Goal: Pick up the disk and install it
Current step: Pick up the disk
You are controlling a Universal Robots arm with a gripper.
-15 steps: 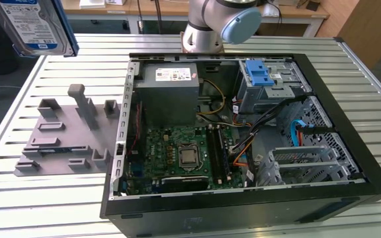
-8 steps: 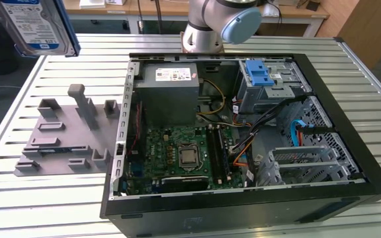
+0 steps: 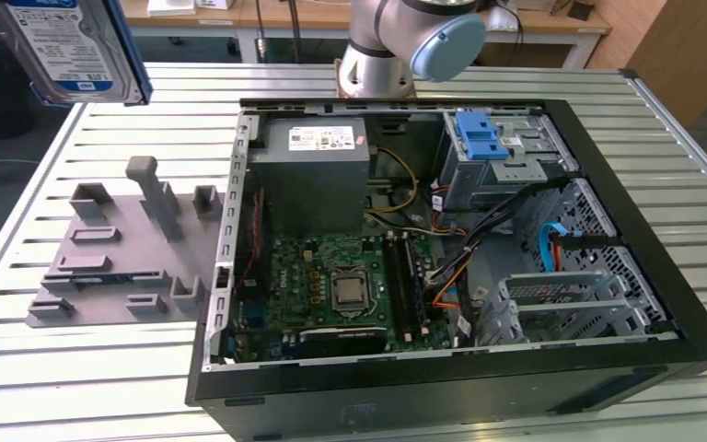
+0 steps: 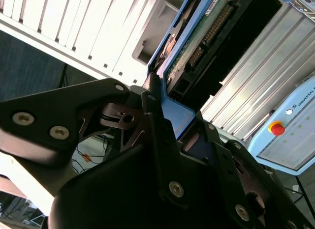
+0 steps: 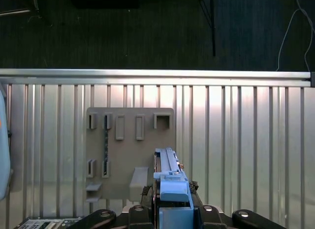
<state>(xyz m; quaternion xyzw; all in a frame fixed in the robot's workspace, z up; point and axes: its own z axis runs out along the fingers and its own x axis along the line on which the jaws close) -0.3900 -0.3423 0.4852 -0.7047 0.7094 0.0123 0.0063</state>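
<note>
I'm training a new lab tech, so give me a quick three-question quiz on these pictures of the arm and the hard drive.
1. True or false: the disk lies inside the computer case.
2. Multiple choice: the gripper is A) open above the table, B) shut on the disk's blue bracket, C) shut on a cable.
3. Fill in: in the first wrist view, the grey fixture plate lies on the slatted ____.

Key:
1. False. It is held in the air, off the case, at the exterior view's left.
2. B.
3. table.
</note>
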